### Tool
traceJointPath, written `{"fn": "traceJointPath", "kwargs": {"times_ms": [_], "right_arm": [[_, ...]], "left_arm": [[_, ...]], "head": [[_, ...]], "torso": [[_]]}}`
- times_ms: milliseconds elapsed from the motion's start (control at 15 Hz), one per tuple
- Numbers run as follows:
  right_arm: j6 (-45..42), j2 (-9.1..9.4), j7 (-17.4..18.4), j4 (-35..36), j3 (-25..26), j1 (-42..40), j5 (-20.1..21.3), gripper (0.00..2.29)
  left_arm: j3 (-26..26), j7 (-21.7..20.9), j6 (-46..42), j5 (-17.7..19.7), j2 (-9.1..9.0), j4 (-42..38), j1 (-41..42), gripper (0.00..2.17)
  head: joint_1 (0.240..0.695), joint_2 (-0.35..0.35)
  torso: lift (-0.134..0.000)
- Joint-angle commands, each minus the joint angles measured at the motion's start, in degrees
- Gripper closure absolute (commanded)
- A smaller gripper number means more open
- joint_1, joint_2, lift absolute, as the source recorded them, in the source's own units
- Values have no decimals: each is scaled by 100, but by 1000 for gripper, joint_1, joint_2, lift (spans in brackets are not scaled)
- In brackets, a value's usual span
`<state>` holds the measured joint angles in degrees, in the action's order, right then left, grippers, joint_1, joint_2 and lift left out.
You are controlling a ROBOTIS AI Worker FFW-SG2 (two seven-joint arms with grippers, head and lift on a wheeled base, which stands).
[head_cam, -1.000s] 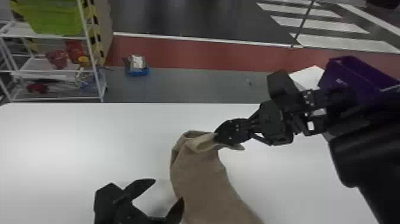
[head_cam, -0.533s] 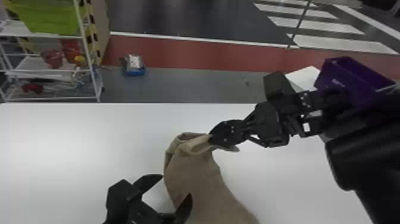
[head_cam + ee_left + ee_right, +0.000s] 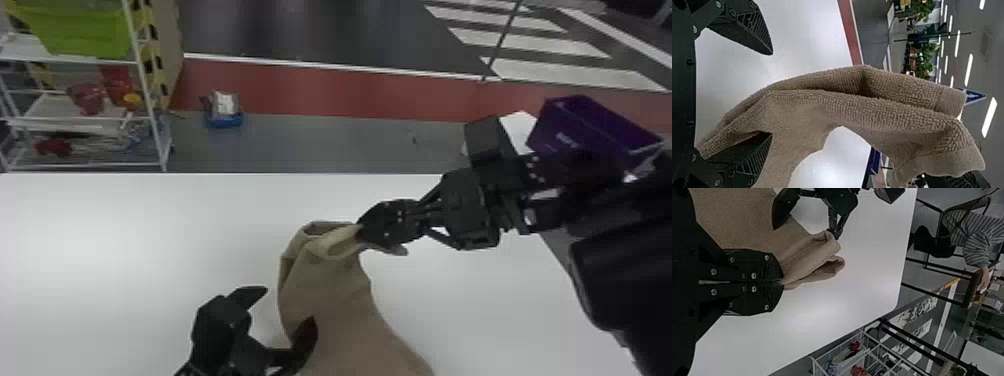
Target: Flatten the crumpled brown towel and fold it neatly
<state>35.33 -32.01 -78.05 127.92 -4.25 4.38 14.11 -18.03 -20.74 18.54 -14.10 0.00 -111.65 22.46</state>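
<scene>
My right claw (image 3: 360, 232) pinches one end of the brown towel (image 3: 345, 300), held up over the bench (image 3: 125, 260), lower centre of the head view; my left claw (image 3: 290, 305) gapes at its edge. I judge flattening unfinished, folding undone.

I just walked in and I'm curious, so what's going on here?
A robot is working on a brown towel over a white table. Its right hand is shut on one end of the cloth. Its left hand is open, with one finger overlapping the towel's side in the head view. The towel hangs bent and loose, not yet flat or folded.
</scene>
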Motion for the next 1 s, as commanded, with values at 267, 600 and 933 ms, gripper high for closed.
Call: {"fn": "traceJointPath", "kwargs": {"times_ms": [267,600,933], "right_arm": [[-215,-297,-28,401,284,-789,-14,1420],[-180,-323,-28,594,425,-939,-75,1420],[-109,-376,-28,884,469,-1053,-207,1420]], "left_arm": [[80,52,-12,-22,-15,-32,-31,181],[-34,61,23,-31,-15,153,-215,181],[-43,140,23,-49,-15,267,-312,181]], "head": [[695,-216],[695,-225],[695,-234]], "torso": [[-124],[-124],[-124]]}}
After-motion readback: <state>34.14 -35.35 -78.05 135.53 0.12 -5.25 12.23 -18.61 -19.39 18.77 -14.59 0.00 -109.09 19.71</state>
